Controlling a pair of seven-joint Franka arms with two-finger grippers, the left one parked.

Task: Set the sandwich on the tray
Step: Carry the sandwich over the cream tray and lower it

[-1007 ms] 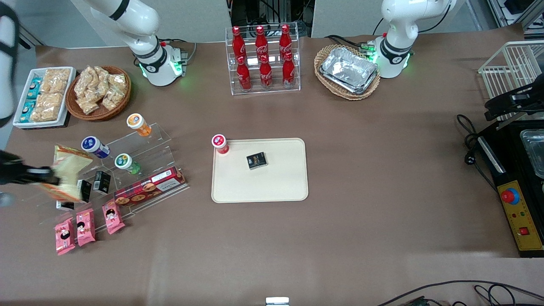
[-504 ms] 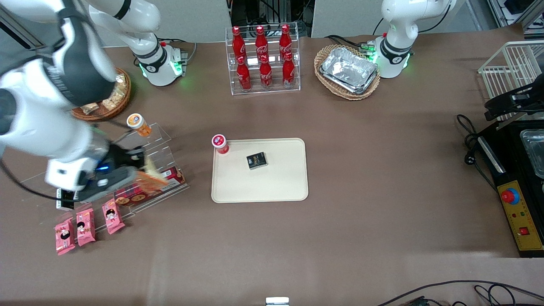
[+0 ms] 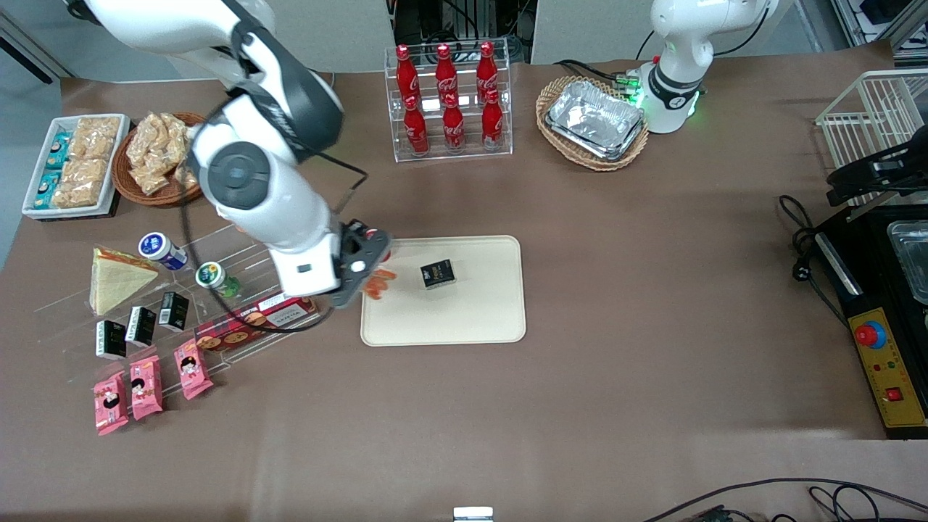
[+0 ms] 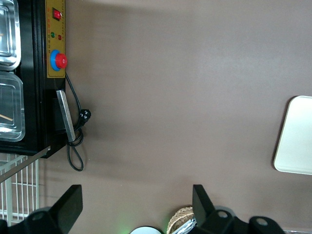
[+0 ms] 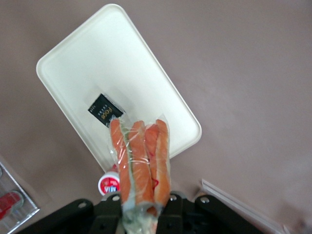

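Right wrist view: tool (image 5: 139, 207) gripping sandwich (image 5: 141, 156) above tray (image 5: 161, 97).

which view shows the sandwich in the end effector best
The right wrist view: the held sandwich fills it, wrap and orange filling clear, above the tray. In the front view only an orange tip shows past the end effector. The left wrist view misses it.

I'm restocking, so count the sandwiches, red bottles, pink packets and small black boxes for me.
Sandwiches: 2, one shut in the gripper above the tray's edge, one at the working arm's end of the table
Red bottles: 6
Pink packets: 3
Small black boxes: 4
Total: 15
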